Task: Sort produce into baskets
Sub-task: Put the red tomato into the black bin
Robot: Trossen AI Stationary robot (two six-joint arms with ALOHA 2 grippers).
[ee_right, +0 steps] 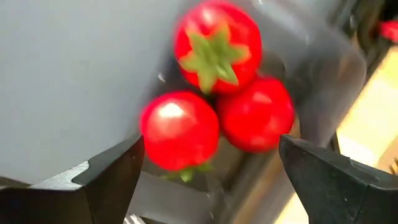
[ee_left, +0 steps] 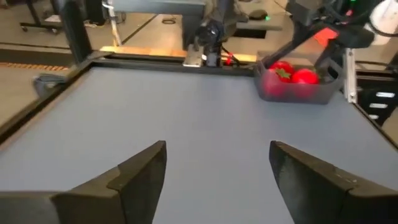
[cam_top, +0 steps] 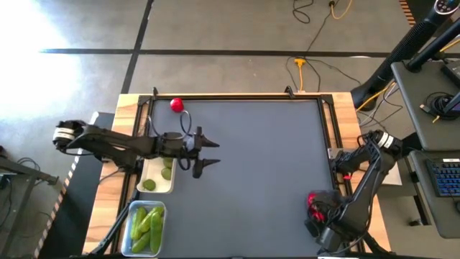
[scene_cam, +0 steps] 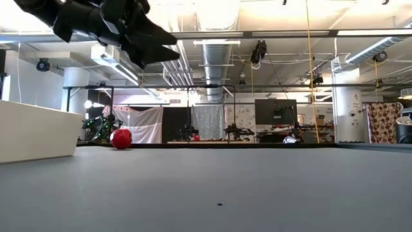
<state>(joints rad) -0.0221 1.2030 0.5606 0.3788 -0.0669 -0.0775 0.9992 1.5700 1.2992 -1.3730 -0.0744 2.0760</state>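
Note:
One red tomato (cam_top: 177, 105) lies alone on the grey table near its far left corner; it also shows in the low view (scene_cam: 121, 138). My left gripper (cam_top: 213, 153) is open and empty above the table, right of the white tray (cam_top: 146, 173), which holds light-green limes (cam_top: 149, 185). A clear tub (cam_top: 134, 208) at the near left holds green cucumbers (cam_top: 147, 223). My right gripper (ee_right: 211, 146) is open above a dark grey tub (ee_right: 336, 74) at the near right. Three red tomatoes (ee_right: 180, 129) lie in that tub.
The table has a raised black frame (cam_top: 237, 97) along its far edge and a wooden border (cam_top: 129, 108). The middle of the grey mat (cam_top: 266, 173) is bare. My right arm (cam_top: 366, 169) reaches in from the right edge. The low view shows the white tray's wall (scene_cam: 32, 129) at left.

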